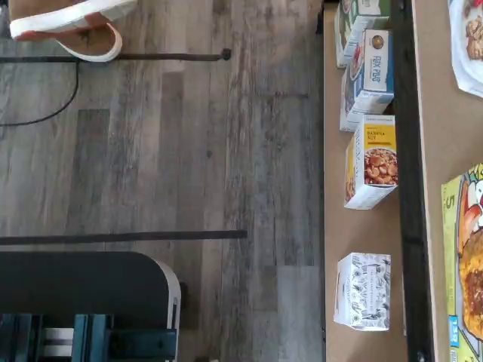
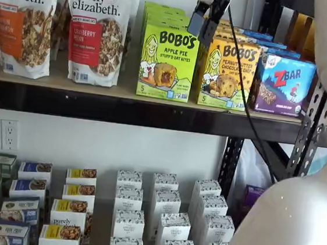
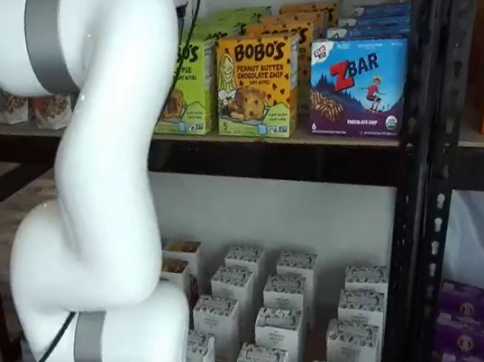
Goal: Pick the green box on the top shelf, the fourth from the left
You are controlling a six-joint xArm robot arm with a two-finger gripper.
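Wrist looks down; both shelf views share the top shelf.

A floor of grey, wood-grain planks fills most of the wrist view, crossed by a thin black cable and a straight dark rod. In a shelf view a plain white wall stands behind the racking at centre frame, carrying a white electrical outlet at lower left, while a black perforated steel upright runs down the right side. In a shelf view a similar black upright rises right of centre, and the light is soft and even.
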